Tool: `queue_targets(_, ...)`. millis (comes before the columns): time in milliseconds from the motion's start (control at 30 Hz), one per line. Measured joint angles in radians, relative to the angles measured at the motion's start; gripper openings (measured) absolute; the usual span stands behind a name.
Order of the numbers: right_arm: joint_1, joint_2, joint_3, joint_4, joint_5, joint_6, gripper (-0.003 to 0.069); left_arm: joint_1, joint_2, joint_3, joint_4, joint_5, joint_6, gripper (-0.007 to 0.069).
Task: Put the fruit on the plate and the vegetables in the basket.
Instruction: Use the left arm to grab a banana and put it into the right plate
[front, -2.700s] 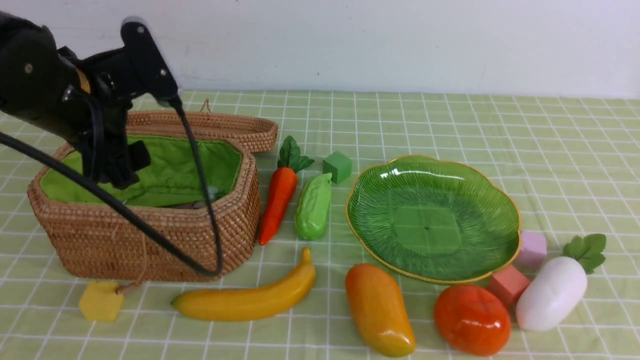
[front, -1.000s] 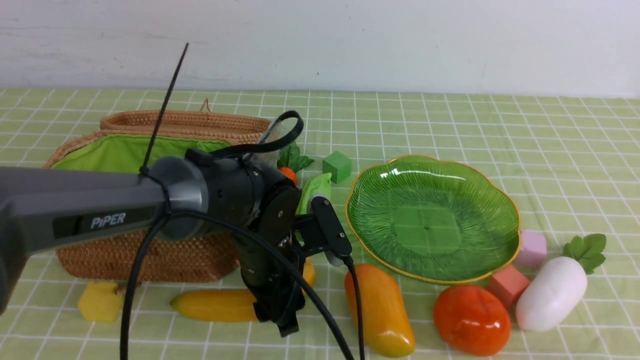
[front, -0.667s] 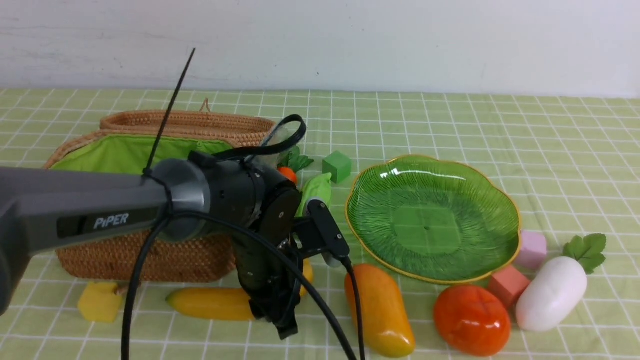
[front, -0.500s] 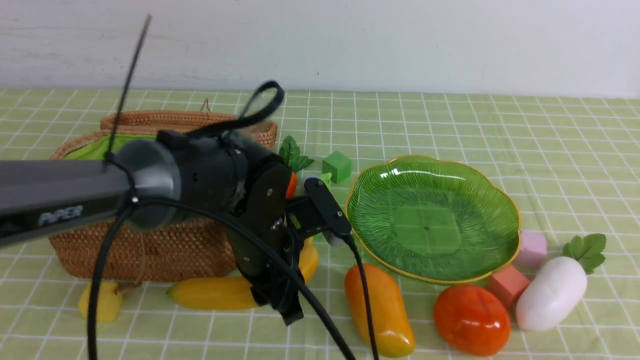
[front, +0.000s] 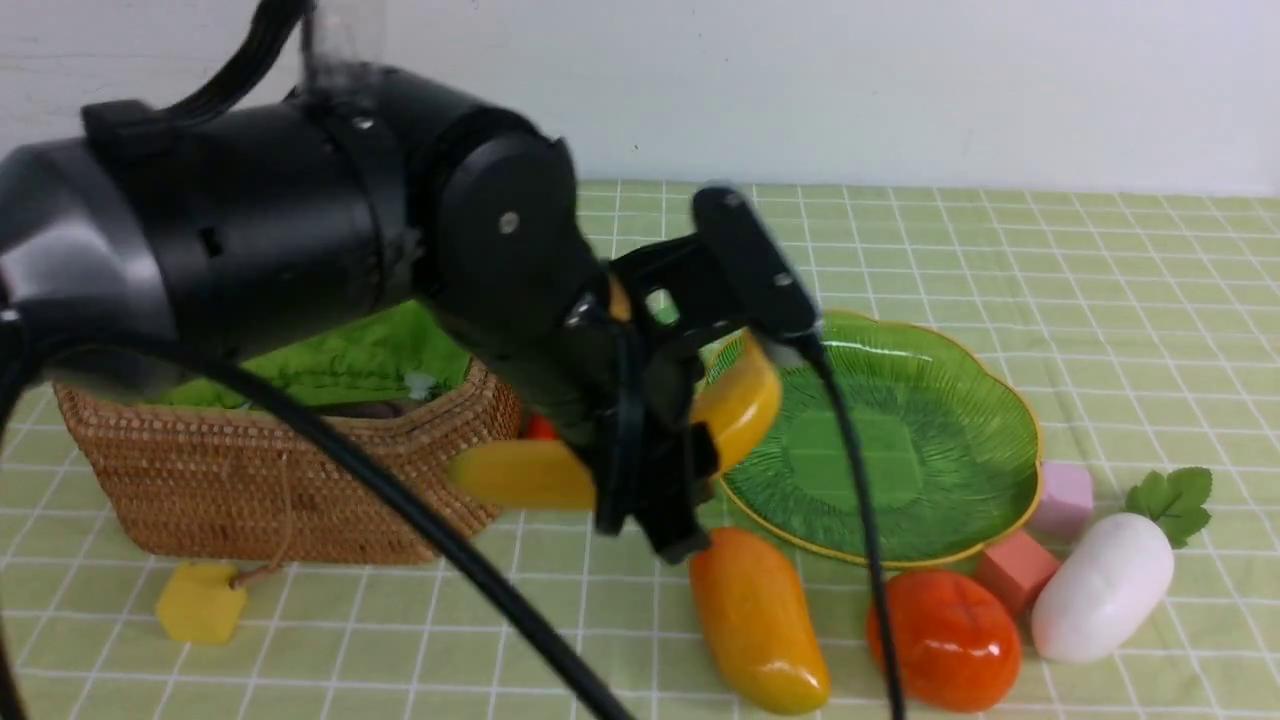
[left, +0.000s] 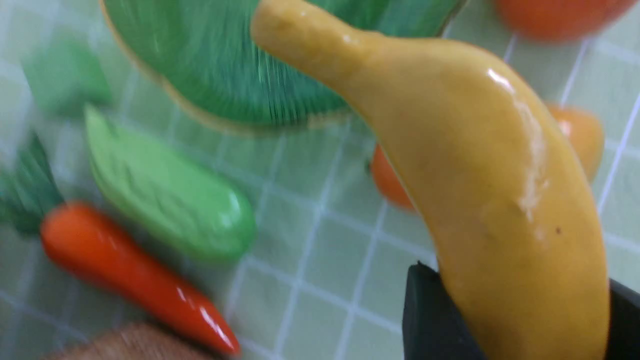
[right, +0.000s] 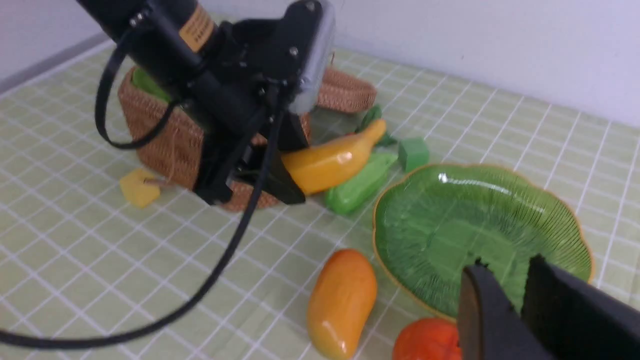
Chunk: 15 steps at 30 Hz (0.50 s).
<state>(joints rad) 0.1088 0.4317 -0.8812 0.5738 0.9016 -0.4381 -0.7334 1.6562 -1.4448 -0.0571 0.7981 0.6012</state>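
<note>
1. Above the green checked tablecloth (front: 1000, 250), the left gripper (front: 645, 480) is clamping its black fingers (left: 425, 325) round the middle of a long, glossy yellow toy banana (front: 742, 402), holding it clear of the cloth.
2. Seen from the front, one end of the banana is overlapping the left rim of the shallow, leaf-ribbed green glass plate (front: 930, 450) with its gold edge. The other end is showing in front of the octagonal brown wicker basket (front: 250, 480) with its bright green lining.
3. The right wrist camera is showing the banana hanging beside the basket and above the light-green toy pod (right: 357, 189), short of the plate.
4. The orange-yellow oval mango (front: 757, 620) and the round orange-red persimmon (front: 945, 640) are lying on the cloth just in front of the plate, the mango close under the left gripper.
5. The orange toy carrot with green leaves (left: 130, 275) is lying beside the pod between basket and plate, while the fat white radish with green leaves (front: 1100, 585) is resting to the right of the plate.
6. The right gripper (right: 506, 267) is hovering high and well back from the plate and the persimmon, its fingers slightly parted and gripping nothing.
7. A yellow foam cube (front: 200, 602) is sitting in front of the basket, a green foam cube (right: 413, 152) beyond the pod, and a pink foam cube (front: 1065, 497) and a red foam cube (front: 1015, 568) between plate and radish.
</note>
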Motion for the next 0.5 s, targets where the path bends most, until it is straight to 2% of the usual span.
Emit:
queue_targets(267, 0.000, 0.000, 0.000, 0.007, -0.097, 0.000, 0.0134, -0.009, 0.351, -0.373, -0.030, -0.033, 0.112, 0.0313)
queue_targets(500, 0.000, 0.000, 0.000, -0.016, -0.095, 0.000, 0.0134, -0.009, 0.556, -0.523, -0.042, -0.100, 0.128, 0.0313)
